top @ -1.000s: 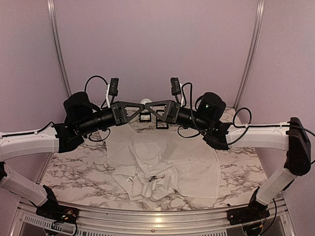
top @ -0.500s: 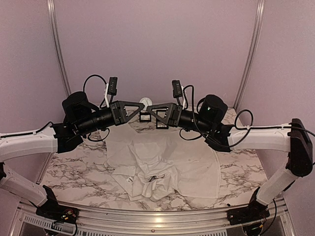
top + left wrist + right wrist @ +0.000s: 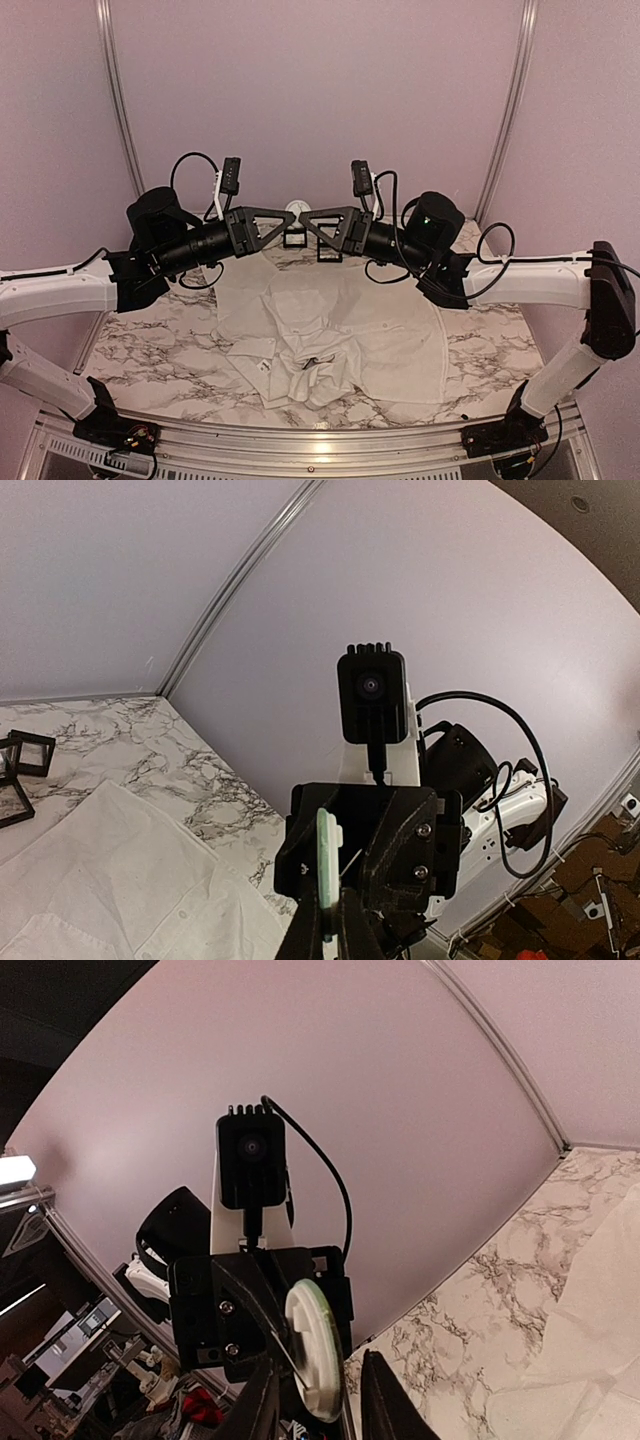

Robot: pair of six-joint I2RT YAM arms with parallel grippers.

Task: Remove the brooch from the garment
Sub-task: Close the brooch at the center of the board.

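Above the marble-patterned table [image 3: 150, 350], overhead, I see the crumpled white thin-cloth shirt [image 3: 340, 330] lying flat and the round white green-rimmed brooch [image 3: 296, 208] already lifted off it. On the left wrist view, the left gripper [image 3: 330, 930] pinches it edge-on. On the right wrist view, the right gripper [image 3: 318, 1400] straddles it, jaws narrow with gaps showing. I judge only the handover or set-down remains.

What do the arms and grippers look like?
Left arm and right arm: white lower links, black joints and wrists, loose black cables. Left gripper and right gripper: black triangular frames, each with a black box camera on a white bracket.
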